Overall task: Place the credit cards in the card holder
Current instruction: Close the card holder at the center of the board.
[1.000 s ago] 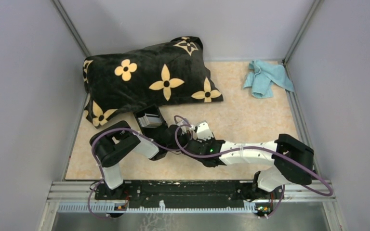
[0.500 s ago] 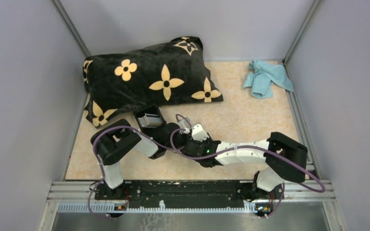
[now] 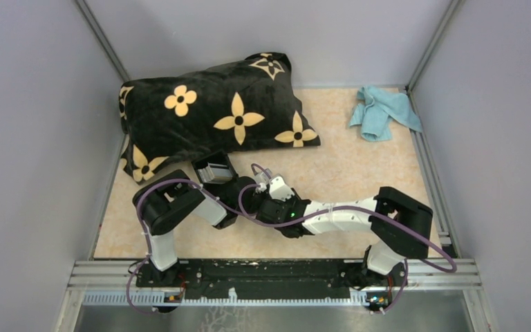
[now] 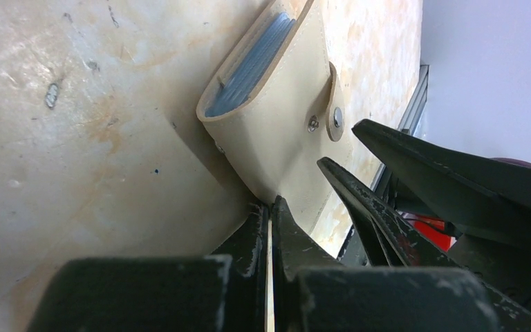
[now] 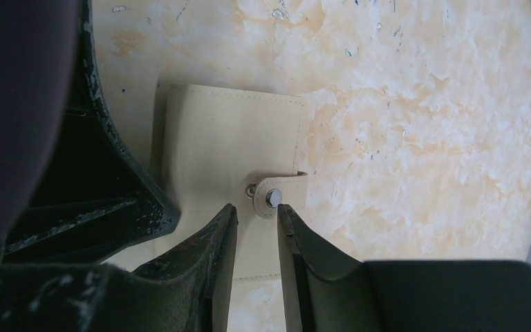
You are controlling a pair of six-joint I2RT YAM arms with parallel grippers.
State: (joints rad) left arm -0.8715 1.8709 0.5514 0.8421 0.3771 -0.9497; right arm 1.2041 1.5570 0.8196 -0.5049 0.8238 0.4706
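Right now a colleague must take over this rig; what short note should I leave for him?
Left gripper: shut, it seems on a corner of the beige card holder.
Right gripper: open by a narrow gap, tips at the holder's snap tab, not closed on it.
Card holder: flat on the table between both grippers; ribbed slots show at its mouth.
Credit cards: a stack stands in the open black box by the pillow; whether any sits in the slots cannot be told.
Done: nothing that can be confirmed. Left: take the cards and slide them into the slots.

Overhead downward; wrists close, seemingly sharing card holder (image 4: 283, 117).
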